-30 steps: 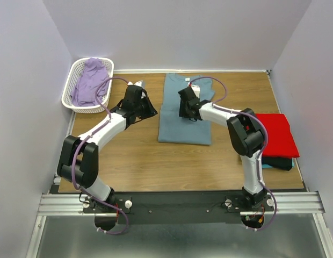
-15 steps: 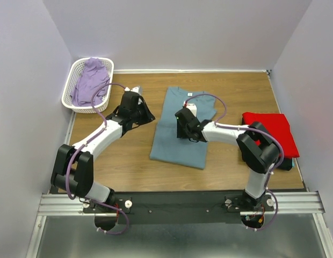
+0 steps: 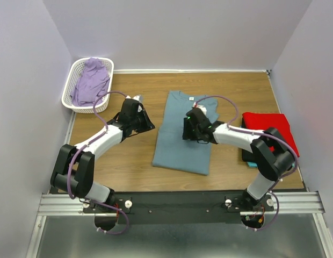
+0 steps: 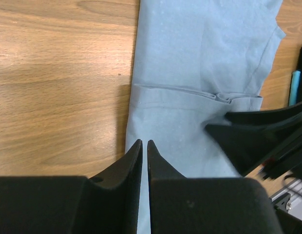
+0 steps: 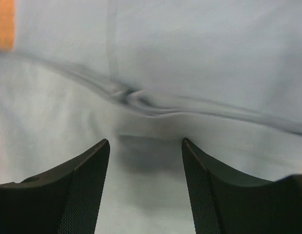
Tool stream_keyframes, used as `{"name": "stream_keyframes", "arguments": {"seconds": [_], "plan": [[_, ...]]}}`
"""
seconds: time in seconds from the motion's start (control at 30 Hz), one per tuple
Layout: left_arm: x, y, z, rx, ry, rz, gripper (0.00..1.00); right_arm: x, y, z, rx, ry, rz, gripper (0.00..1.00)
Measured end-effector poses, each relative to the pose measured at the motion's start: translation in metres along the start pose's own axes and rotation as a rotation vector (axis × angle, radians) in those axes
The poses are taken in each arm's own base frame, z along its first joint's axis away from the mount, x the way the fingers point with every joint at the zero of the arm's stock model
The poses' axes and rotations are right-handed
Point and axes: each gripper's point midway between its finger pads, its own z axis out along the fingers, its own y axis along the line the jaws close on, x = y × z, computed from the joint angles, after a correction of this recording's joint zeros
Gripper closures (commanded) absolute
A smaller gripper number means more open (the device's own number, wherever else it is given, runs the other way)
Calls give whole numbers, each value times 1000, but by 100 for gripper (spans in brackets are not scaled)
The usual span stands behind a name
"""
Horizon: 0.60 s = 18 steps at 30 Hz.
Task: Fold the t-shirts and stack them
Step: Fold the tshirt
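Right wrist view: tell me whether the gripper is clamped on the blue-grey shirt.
No, the right gripper is wide open over the blue-grey shirt, with no cloth pinched.

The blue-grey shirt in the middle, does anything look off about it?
Yes. The blue-grey shirt lies slightly askew to the edge of the table, and a bunched crease runs across it, just ahead of the open right gripper. Nothing looks spilled or damaged.

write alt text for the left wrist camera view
The left end effector, fingers nearly shut on nothing, sits over the edge of a blue-grey t-shirt spread on a wooden table. A creased fold crosses the shirt; the right end effector enters from the right.
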Motion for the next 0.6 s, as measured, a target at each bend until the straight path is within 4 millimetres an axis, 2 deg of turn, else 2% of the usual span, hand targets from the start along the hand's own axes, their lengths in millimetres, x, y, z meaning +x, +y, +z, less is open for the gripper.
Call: {"name": "stream_keyframes", "arguments": {"seconds": [0.1, 0.2, 0.23, 0.3, 0.33, 0.37, 0.47, 0.6], "plan": [[0, -2, 0, 10, 0, 8, 85, -20, -28, -6, 33, -12, 96, 33], [1, -3, 0, 21, 7, 19, 85, -64, -88, -16, 110, -92, 268, 36], [1, -4, 0, 24, 9, 23, 85, -71, -101, -18, 130, -108, 302, 43], [1, -4, -1, 29, 10, 30, 85, -85, -134, -21, 180, -137, 381, 44], [2, -5, -1, 32, 12, 34, 85, -86, -139, -20, 188, -137, 396, 45], [1, -6, -2, 36, 11, 38, 85, -89, -152, -19, 210, -141, 427, 47], [-1, -8, -4, 48, 4, 50, 85, -86, -174, -4, 237, -105, 478, 47], [-5, -13, -10, 64, -14, 65, 85, -74, -188, 16, 250, -55, 510, 47]]}}
